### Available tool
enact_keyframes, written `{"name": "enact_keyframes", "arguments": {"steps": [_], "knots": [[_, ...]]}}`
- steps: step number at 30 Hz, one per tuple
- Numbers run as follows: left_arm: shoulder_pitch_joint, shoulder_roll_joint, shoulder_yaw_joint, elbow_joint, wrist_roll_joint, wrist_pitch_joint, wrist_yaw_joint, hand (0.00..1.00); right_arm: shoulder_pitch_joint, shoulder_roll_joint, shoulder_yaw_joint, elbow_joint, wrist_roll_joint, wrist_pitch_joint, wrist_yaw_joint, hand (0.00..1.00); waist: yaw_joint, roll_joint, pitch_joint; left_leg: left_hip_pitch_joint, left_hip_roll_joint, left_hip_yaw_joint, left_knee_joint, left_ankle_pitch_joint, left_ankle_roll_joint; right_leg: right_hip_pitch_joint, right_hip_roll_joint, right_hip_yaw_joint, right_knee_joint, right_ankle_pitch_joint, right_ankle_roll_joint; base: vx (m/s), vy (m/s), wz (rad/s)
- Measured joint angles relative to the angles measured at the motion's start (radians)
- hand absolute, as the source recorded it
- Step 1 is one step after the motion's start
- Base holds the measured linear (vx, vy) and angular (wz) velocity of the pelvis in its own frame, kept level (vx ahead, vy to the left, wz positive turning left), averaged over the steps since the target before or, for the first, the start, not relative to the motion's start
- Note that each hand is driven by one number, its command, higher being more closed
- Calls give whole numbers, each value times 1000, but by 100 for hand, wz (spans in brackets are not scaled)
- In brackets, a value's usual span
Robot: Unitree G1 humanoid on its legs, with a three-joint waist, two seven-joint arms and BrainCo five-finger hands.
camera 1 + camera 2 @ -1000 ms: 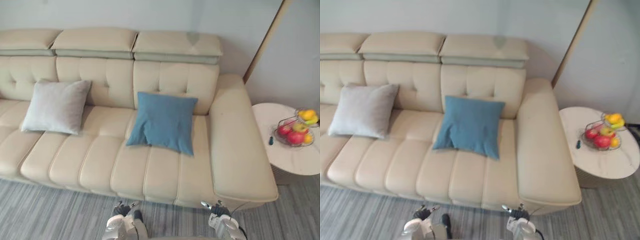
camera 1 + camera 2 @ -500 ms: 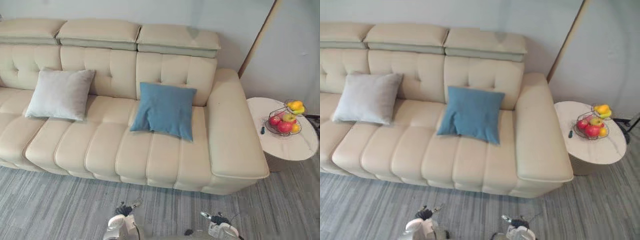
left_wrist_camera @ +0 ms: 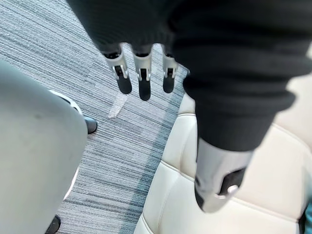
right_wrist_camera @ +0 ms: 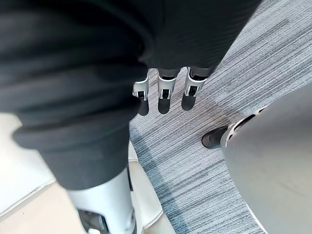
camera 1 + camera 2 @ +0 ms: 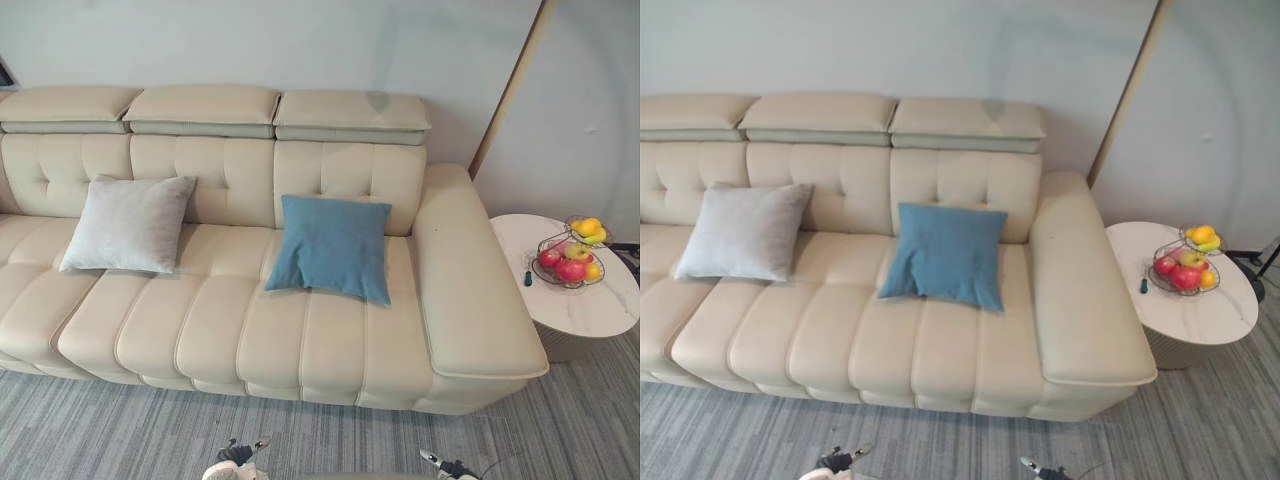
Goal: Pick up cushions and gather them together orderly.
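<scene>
Two cushions lie apart on a cream leather sofa [image 5: 230, 330]. The grey cushion [image 5: 128, 225] leans on the backrest towards the left. The blue cushion [image 5: 332, 247] leans on the backrest near the right armrest [image 5: 470, 290]. My left hand [image 3: 140, 68] hangs low over the grey carpet in front of the sofa, fingers straight and holding nothing. My right hand [image 4: 165, 90] hangs the same way, open and empty. Both hands are well short of the cushions, with their tips at the lower edge of the left eye view.
A round white side table [image 5: 600, 310] stands right of the armrest, with a wire basket of fruit [image 5: 570, 262] and a small dark object [image 5: 527, 278] on it. Grey striped carpet [image 5: 120, 430] runs along the sofa's front. A wall is behind.
The whole picture has shifted: the camera has moved, with more wall above the sofa. Both hands now sit lower in the eye views. The cushions keep their places.
</scene>
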Motion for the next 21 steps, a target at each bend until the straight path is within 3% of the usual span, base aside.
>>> {"name": "enact_keyframes", "arguments": {"steps": [7, 11, 14, 17, 19, 21], "knots": [[-1, -2, 2, 12, -40, 0, -3, 0, 14, 1, 22, 3, 0, 15, 10, 0, -5, -1, 2, 5, 5, 11, -3, 0, -1, 6, 0, -1, 0, 1, 1, 0, 0, -1], [-14, 6, 2, 16, -62, 0, -21, 0, 15, 0, 58, -10, 3, 18, 15, 0, -12, -9, 38, 17, 22, 56, 47, -2, -4, 11, 4, 29, 11, 1, 1, -30, -20, -22], [-27, 9, 2, 14, -77, 0, -22, 0, 13, 0, 84, -15, 4, 17, 17, 0, -9, -18, 62, -1, 37, 56, 144, -32, -7, -9, 23, 103, 29, 1, 0, -79, -33, -66], [-30, 4, 3, 16, -78, -1, -22, 0, 11, -8, 113, -21, 4, 17, 18, 0, -10, -9, 61, -21, 53, 41, 182, -62, -5, -85, 55, 215, 53, 8, -3, -101, -32, -107], [-30, -1, 3, 17, -76, 1, -23, 0, 13, -8, 128, -50, 3, 18, 19, 0, -14, 3, 57, -11, 92, 111, 169, -118, -33, -135, 107, 290, 56, 31, -8, -89, 27, -144], [-30, 8, 33, 14, -68, 2, -29, 0, -4, -3, 155, -52, 1, 21, 22, 0, -13, -2, 59, 2, 115, 230, 162, -125, -38, -183, 132, 351, 39, 61, -25, -69, 41, -175]]}}
